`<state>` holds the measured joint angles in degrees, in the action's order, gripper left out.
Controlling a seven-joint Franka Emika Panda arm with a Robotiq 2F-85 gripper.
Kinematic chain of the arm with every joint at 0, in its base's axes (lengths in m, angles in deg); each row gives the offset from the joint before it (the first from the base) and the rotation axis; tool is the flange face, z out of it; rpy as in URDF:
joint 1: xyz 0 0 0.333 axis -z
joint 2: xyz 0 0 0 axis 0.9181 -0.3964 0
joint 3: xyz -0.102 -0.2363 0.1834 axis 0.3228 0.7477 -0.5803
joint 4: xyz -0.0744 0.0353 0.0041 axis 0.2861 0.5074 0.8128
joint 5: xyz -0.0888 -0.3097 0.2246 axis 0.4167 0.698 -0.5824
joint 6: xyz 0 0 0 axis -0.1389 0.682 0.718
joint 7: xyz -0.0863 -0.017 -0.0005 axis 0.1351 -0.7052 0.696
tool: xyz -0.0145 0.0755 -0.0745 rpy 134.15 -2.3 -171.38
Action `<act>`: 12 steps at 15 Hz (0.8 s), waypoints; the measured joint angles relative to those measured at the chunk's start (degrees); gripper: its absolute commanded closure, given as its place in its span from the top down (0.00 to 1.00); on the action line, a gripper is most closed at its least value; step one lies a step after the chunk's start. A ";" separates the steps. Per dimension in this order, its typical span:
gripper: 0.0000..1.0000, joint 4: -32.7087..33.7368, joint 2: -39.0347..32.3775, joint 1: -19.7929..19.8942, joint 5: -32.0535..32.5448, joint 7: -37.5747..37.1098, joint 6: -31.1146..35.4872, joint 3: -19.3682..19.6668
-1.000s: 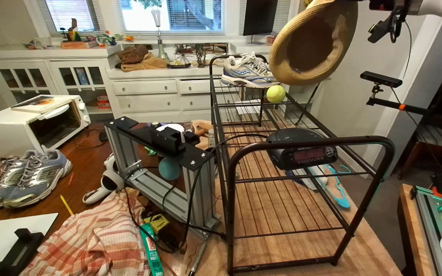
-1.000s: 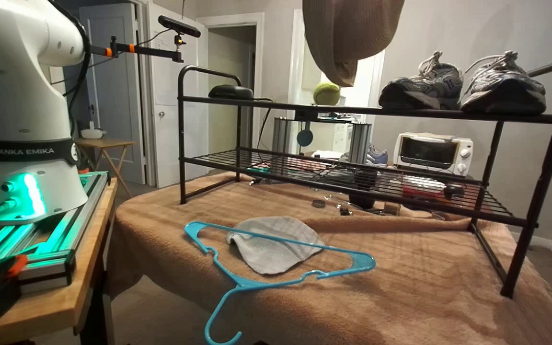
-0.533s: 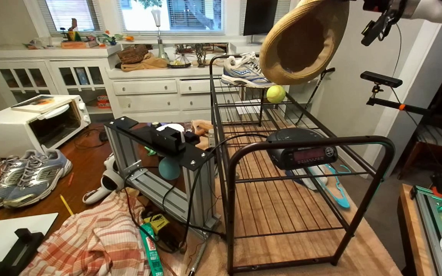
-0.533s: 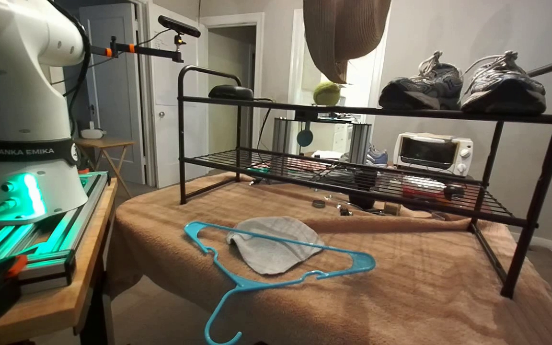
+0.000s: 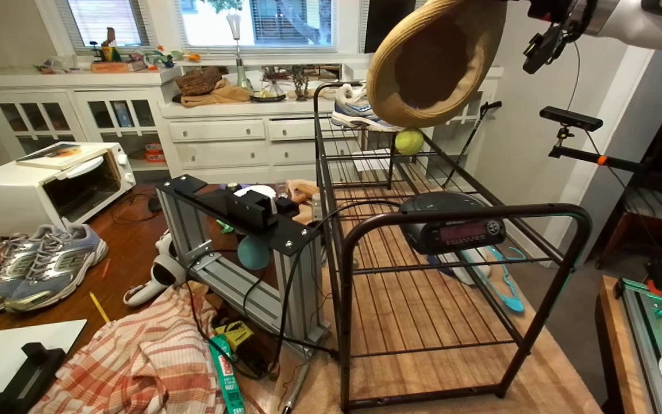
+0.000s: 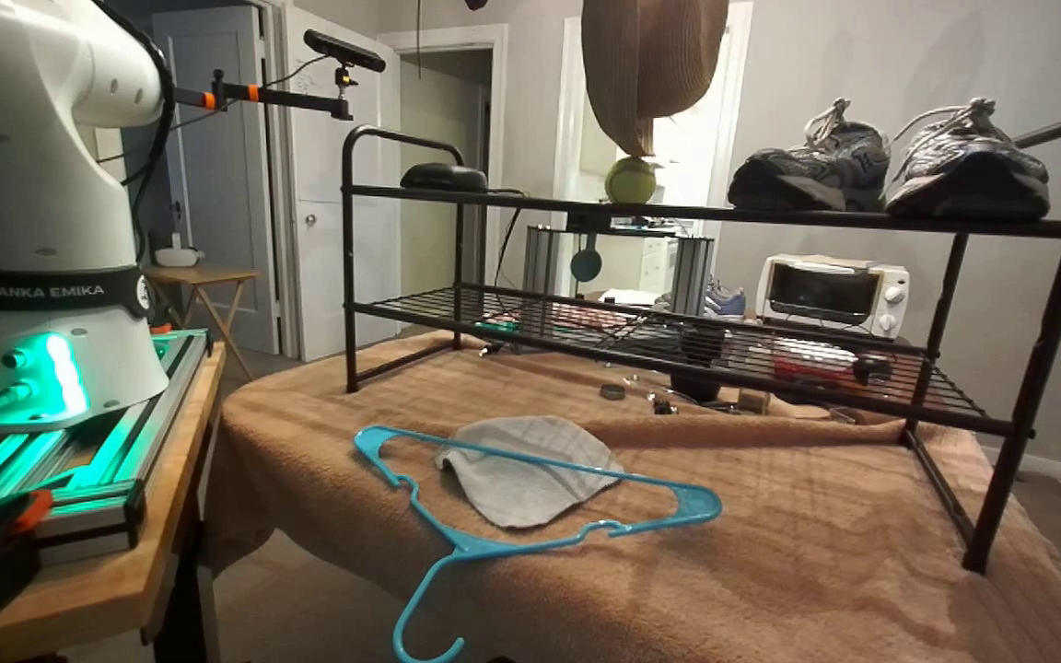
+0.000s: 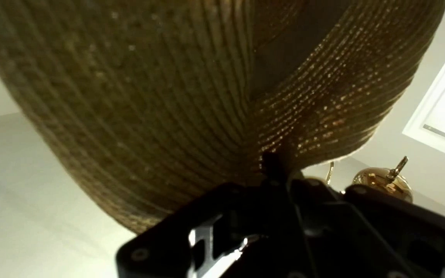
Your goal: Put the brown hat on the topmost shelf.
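Well, you can read FRANKA EMIKA in white on the black band around the robot's base in an exterior view; the print on the clock radio and on the teal wrapper is too small to make out. Counting up, you have one brown hat, two grey sneakers, one tennis ball and that single clock radio; all but the hat sit on the topmost shelf, with one lower tier beneath. On the blanket lie one blue hanger and one grey cloth, the hanger's bar crossing over the cloth, while two running shoes stand on the wooden table near one white toaster oven. Your gripper has its fingers pressed together on the hat's brim, closed but for the thin straw pinched between them. The hat hangs steeply tilted above the topmost shelf, and its lower edge appears to touch the tennis ball in both exterior views.
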<state>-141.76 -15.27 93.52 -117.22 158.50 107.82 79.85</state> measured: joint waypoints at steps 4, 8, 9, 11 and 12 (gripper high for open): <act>0.01 -0.88 -1.30 -0.21 0.50 0.45 -5.20 3.23; 0.01 -1.34 -2.81 -0.69 0.63 0.72 -10.07 5.03; 0.01 -1.62 -3.15 0.05 0.64 0.72 -11.70 4.78; 0.01 -2.60 -3.96 3.90 0.65 0.63 -16.32 2.49; 0.01 -3.12 -4.43 5.89 0.65 0.64 -18.75 1.38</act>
<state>-144.88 -19.70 99.42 -116.58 159.14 89.07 81.23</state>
